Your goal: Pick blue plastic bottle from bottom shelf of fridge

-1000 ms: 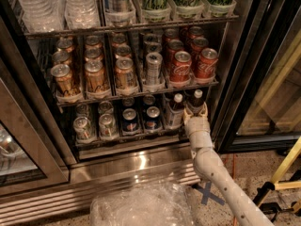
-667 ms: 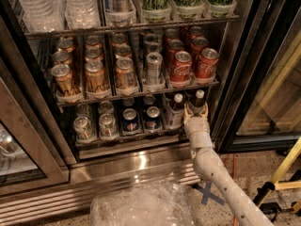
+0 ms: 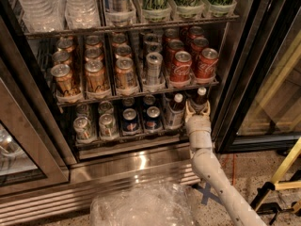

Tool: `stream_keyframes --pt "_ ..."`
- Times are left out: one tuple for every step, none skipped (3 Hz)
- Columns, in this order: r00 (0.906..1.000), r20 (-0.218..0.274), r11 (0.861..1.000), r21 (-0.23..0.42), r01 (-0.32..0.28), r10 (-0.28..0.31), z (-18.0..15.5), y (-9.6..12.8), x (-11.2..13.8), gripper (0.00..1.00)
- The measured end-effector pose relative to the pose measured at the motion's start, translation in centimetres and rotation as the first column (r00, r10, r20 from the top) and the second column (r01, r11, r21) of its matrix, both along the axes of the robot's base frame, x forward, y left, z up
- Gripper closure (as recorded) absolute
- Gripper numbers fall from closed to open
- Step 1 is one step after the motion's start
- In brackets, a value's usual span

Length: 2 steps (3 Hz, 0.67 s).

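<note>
Gripper (image 3: pixel 198 108) jaws closed around blue plastic bottle (image 3: pixel 201 96), Pepsi cans (image 3: pixel 141 118) beside, Coca-Cola cans (image 3: pixel 181 66) above

A yellow stand (image 3: pixel 284 166) on the speckled floor (image 3: pixel 254 168) at right

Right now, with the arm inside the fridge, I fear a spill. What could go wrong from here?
The gripper sits at the bottle in the right-hand lane of the bottom shelf; a second bottle stands close beside it and could get knocked. The rack of red cans hangs just above the cap, so a straight lift might hit it.
</note>
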<state>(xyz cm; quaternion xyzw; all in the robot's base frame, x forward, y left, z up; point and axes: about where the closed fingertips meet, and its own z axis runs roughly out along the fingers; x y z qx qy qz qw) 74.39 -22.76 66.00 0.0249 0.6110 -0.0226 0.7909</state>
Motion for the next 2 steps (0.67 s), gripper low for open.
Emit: stream_keyframes --pt "0.9998 0.017 1.000 0.000 0.007 -0.007 -0.05 -0.11 -0.19 1.00" --pt "0.9995 0.029 1.000 0.003 0.014 -0.014 0.19 -0.29 -0.54 1.00"
